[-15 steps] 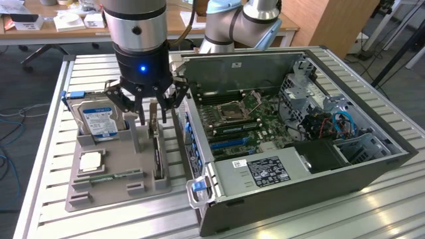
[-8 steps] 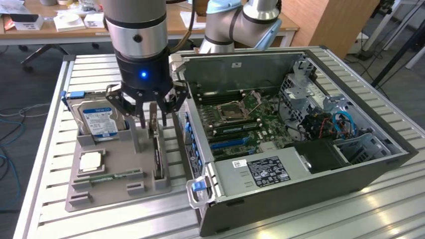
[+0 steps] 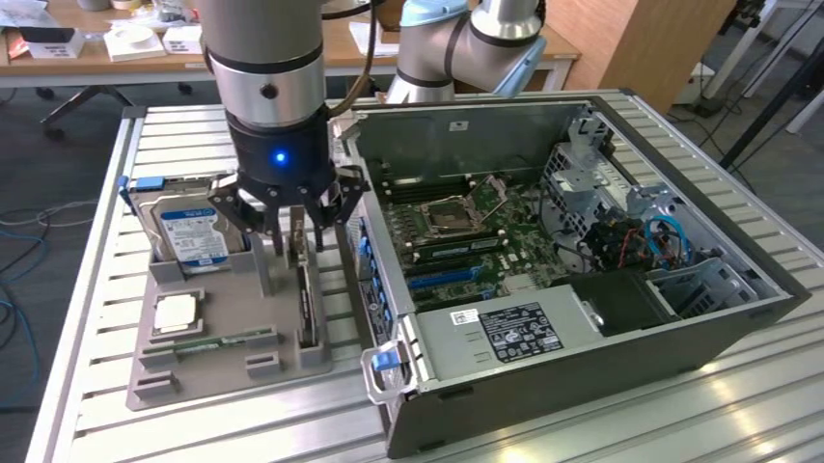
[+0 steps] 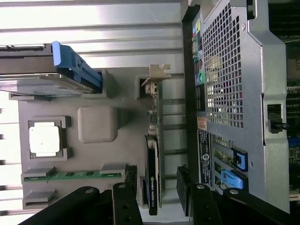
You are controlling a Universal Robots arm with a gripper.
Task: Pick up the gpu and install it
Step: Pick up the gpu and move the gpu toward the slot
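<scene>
Slatted table (image 3: 96,289) beneath gripper (image 3: 299,236), desk (image 3: 91,66) behind

The arm (image 3: 264,58) points straight down, fingers (image 4: 197,208) spread wide.

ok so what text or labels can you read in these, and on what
Nothing reads clearly.
hard drive label: blurred.
power supply label: too small.
gpu edge print: too small.
computer case sticker: too small.
</scene>
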